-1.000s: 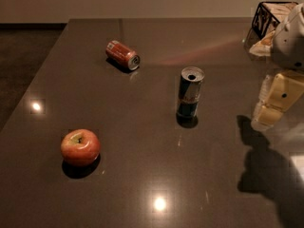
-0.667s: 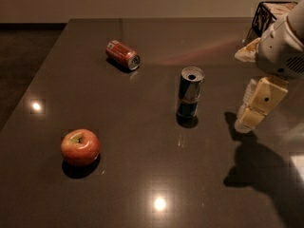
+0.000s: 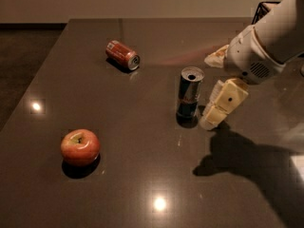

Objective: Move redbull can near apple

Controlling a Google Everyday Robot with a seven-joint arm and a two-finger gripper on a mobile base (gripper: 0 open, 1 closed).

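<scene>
The redbull can stands upright near the middle of the dark table, slim, blue and silver with a red mark. The apple sits at the front left, red with a yellowish patch at its stem. My gripper hangs just to the right of the can, its cream fingers pointing down and to the left, close to the can's lower side.
An orange-red soda can lies on its side at the back left. A dark wire basket sits at the back right. The table's left edge runs diagonally, with floor beyond.
My arm has moved left and down toward the redbull can. The gripper is now right beside it. The cans and the apple have not moved.
</scene>
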